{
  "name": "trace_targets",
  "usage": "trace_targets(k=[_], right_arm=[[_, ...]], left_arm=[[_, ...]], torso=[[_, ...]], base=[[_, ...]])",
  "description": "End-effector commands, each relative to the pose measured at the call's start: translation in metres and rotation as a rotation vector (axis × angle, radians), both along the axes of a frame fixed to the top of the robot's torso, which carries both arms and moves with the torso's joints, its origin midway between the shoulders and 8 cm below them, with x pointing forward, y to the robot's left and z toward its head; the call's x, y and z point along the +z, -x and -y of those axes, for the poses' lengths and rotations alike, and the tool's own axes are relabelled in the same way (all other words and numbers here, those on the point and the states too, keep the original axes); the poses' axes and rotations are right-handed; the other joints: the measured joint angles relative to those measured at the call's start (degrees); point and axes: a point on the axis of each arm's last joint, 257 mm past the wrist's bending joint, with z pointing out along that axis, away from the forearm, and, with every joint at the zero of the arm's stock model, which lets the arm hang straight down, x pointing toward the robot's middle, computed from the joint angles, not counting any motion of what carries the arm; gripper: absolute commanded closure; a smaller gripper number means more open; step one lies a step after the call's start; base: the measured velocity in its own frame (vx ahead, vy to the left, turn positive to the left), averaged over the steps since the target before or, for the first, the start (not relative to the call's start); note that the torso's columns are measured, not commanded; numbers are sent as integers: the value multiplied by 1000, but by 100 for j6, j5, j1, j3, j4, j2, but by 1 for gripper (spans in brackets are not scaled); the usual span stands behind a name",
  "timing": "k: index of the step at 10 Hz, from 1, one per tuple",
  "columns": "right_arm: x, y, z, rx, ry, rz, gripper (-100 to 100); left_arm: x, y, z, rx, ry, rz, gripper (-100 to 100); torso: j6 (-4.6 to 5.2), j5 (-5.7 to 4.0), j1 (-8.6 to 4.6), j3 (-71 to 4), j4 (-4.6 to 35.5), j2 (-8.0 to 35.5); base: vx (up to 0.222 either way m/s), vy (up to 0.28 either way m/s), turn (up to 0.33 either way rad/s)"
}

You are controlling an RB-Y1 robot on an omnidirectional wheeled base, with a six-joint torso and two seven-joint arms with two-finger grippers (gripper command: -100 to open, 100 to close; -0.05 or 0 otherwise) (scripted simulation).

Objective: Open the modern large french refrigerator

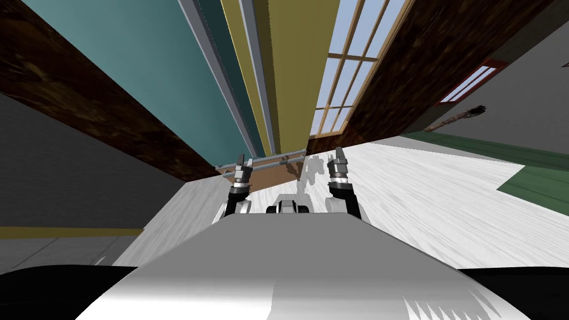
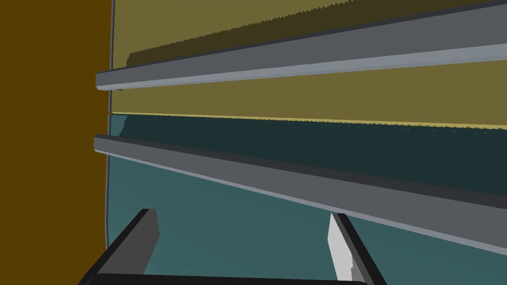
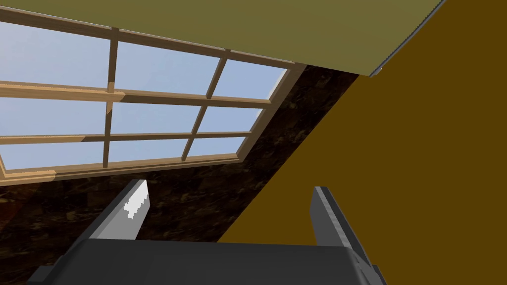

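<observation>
Two doors form the refrigerator (image 1: 261, 83) front, straight ahead of both arms: a teal door (image 2: 223, 237) and an olive door (image 2: 297, 101). Each has a long grey handle beside the shared seam, the teal door's handle (image 2: 297, 190) and the olive door's handle (image 2: 297, 58). A brown panel (image 2: 49, 148) adjoins the door ends. The left gripper (image 2: 243, 217) has its fingers spread wide and empty, pointing at the teal door near its handle. The right gripper (image 3: 230, 188) is likewise spread and empty, facing the olive door's edge, a dark wall (image 3: 198, 198) and a window (image 3: 148, 99).
</observation>
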Motion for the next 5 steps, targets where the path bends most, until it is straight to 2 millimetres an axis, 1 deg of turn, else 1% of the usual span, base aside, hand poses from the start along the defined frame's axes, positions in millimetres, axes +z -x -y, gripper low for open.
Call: trace_targets(k=[1,3,4,5], right_arm=[[0,0,0,0,0,0,0],[0,0,0,0,0,0,0],[0,0,0,0,0,0,0],[0,0,0,0,0,0,0]], left_arm=[[-21,-6,5,-26,-22,-23,-100],[-31,-8,6,-34,-29,-35,-100],[-41,-11,7,-42,-34,-45,-100],[-46,-12,9,-51,-38,-46,-100]], torso=[[0,0,2,1,1,2],[0,0,1,3,1,5],[0,1,3,7,3,12],[0,1,5,5,3,7]], base=[[84,-8,41],[70,-9,22],[67,1,22],[76,-7,40]])
